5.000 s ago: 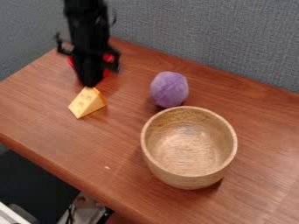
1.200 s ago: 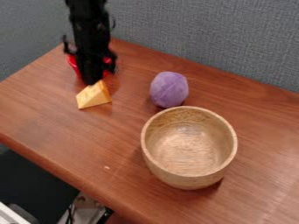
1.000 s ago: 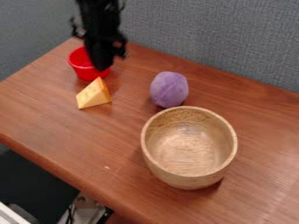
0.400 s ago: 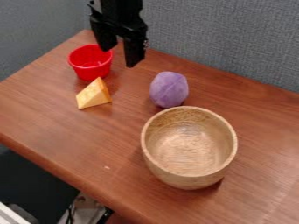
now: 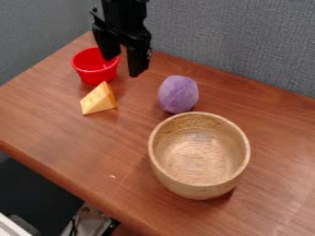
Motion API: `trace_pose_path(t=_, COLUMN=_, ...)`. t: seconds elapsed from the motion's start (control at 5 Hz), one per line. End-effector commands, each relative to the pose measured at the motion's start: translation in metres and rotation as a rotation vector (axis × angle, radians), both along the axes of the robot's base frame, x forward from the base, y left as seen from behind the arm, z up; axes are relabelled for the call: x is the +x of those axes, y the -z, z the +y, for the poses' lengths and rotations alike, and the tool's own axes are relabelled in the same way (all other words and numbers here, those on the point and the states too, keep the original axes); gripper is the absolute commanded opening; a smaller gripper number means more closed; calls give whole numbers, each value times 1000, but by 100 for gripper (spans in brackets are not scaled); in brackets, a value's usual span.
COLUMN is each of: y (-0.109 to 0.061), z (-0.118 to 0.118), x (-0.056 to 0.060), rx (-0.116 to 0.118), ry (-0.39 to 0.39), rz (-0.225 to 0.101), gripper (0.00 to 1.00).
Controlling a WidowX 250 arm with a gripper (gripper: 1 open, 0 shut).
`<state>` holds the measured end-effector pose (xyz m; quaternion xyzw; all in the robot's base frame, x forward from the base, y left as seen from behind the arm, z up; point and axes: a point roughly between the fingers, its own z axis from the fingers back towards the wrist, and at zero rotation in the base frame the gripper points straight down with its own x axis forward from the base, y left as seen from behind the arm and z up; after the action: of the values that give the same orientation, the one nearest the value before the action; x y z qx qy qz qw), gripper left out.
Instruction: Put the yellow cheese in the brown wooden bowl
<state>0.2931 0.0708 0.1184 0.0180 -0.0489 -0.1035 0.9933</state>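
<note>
The tool [image 5: 122, 66] hangs open at upper left, and the yellow cheese [image 5: 99, 99] looks light, stiff, slick on its slopes: best pinched low.

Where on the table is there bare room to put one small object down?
Bare wood lies left of the cheese, and between the cheese and the bowl. It is crowded where the red cup, the cheese and the end effector come close together.
</note>
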Motion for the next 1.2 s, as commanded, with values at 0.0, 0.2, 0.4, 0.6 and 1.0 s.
trace_pose_path(t=0.0, y=0, z=10, x=2, rx=-1, ry=-12, rz=-14, gripper=100)
trace_pose_path(t=0.2, y=7, z=17, x=4, rx=-2, ry=1, rz=0, gripper=100)
trace_pose_path(t=0.4, y=18, z=34, x=8, rx=5, ry=33, rz=14, gripper=100)
trace_pose_path(t=0.6, y=30, z=50, x=12, rx=10, ry=70, rz=25, gripper=100)
trace_pose_path(t=1.0, y=57, z=70, x=17, rx=15, ry=145, rz=39, gripper=100)
